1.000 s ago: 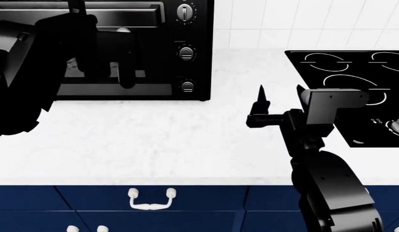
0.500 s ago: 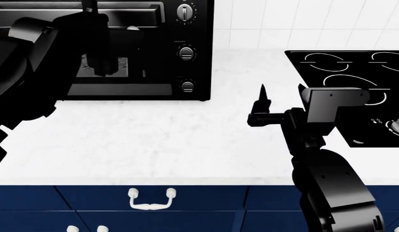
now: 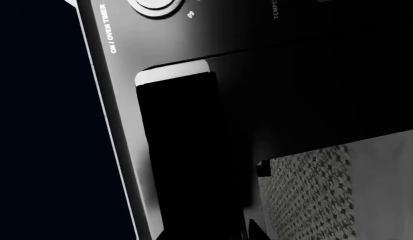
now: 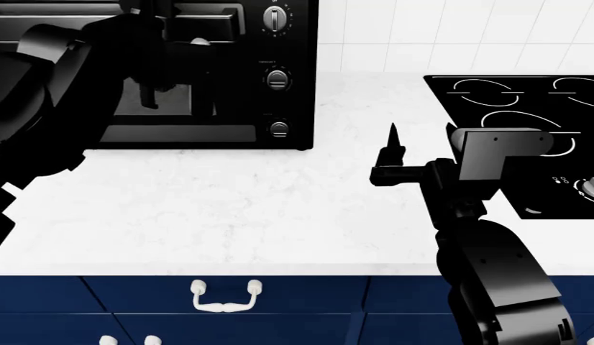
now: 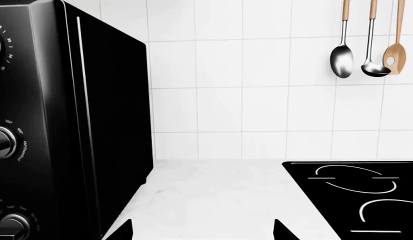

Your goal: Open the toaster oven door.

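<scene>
The toaster oven point(image 4: 288, 43) stands at the back left of the counter, with three knobs point(image 4: 277, 79) stacked on its right side. Its door point(image 4: 182, 134) looks closed, its glass window partly hidden by my left arm. My left gripper point(image 4: 148, 18) is at the bar handle point(image 4: 206, 13) along the door's top edge; its jaws are lost in black. The left wrist view is pressed close to the oven's front point(image 3: 116, 75), and the jaws show there only as dark tips at the bottom edge. My right gripper point(image 4: 419, 147) hovers open and empty over the counter, right of the oven; its fingertips point(image 5: 126, 231) show apart.
A flat black cooktop point(image 4: 527, 108) lies at the back right, close behind my right gripper. White counter point(image 4: 230, 208) runs to the front edge, with blue drawers point(image 4: 220, 302) below. Utensils point(image 5: 370, 42) hang on the tiled wall.
My left arm has shifted only slightly at the door's top edge. The right arm has barely moved.
</scene>
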